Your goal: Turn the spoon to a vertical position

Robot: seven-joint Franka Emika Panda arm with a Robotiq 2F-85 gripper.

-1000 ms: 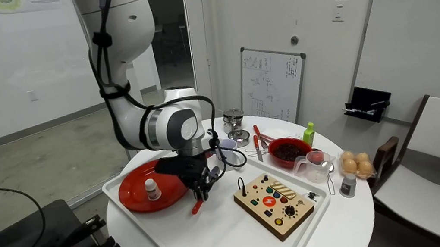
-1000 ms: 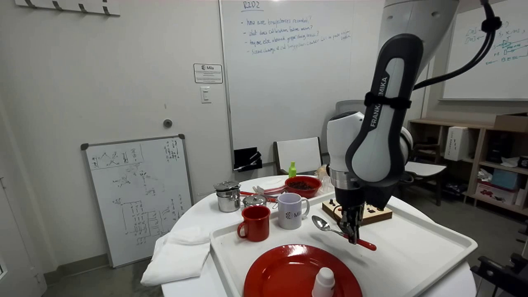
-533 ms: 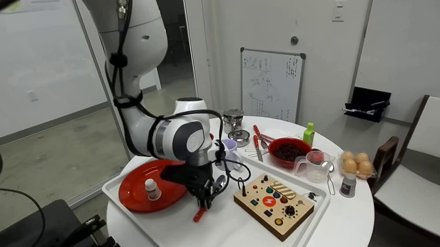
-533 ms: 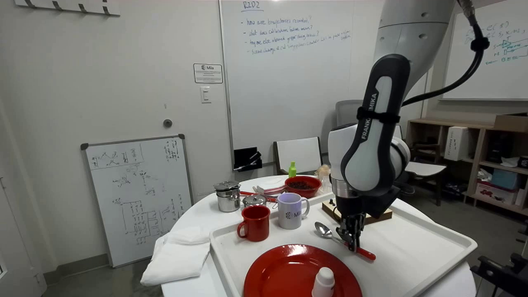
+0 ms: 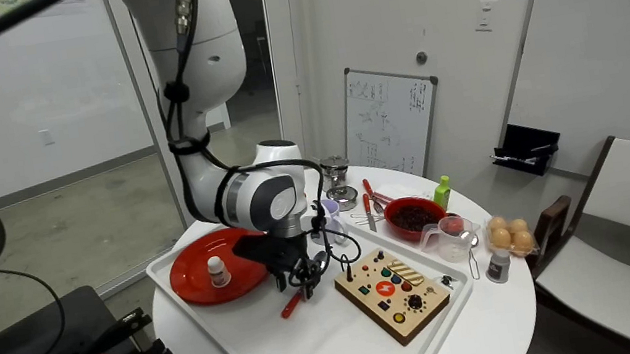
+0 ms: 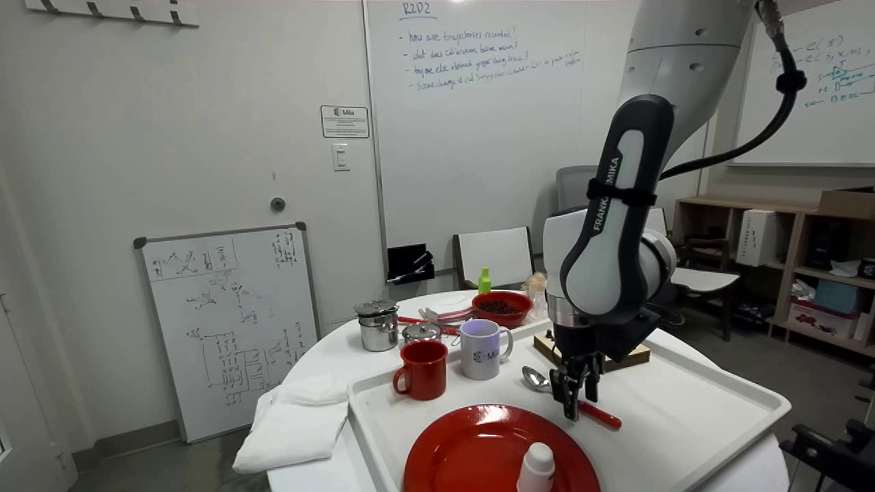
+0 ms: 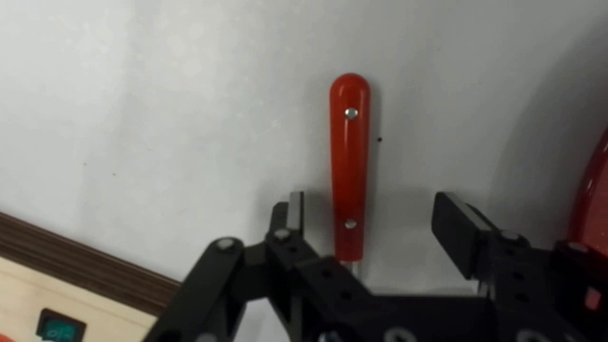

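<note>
Gripper (image 7: 370,209): both fingers (image 7: 451,228) are spread apart and point down toward the tray (image 6: 697,410), one on each side of the spoon (image 7: 350,161). At the fingertips, a gap separates the handle from both fingers; the handle sits nearer the finger at the left of the wrist view. The handle is red, with two bright rivets, and runs almost straight up and down that view; the finger linkage hides most of the metal neck. Above the gripper, the white arm (image 6: 605,266) extends down over the tray.

The spoon lies on the tray, slanted in both exterior views, metal bowl end toward the white mug (image 6: 480,352). It occupies the space between the red plate (image 5: 192,276) and the wooden control box (image 5: 400,308). A small white container (image 6: 536,468) stands upright on the plate. The red mug (image 6: 424,374) stands beside the white mug, near the tray corner.

Beyond the tray, the round table (image 5: 503,330) carries a folded white cloth (image 6: 301,424), a steel pot (image 6: 379,335), a red bowl (image 6: 502,320) with dark contents, a green bottle (image 5: 442,192), a clear measuring cup (image 5: 453,244), a pack of brown eggs (image 5: 517,234) and a grey-topped jar (image 5: 498,267). A small whiteboard (image 5: 391,122) stands tilted behind the table.
</note>
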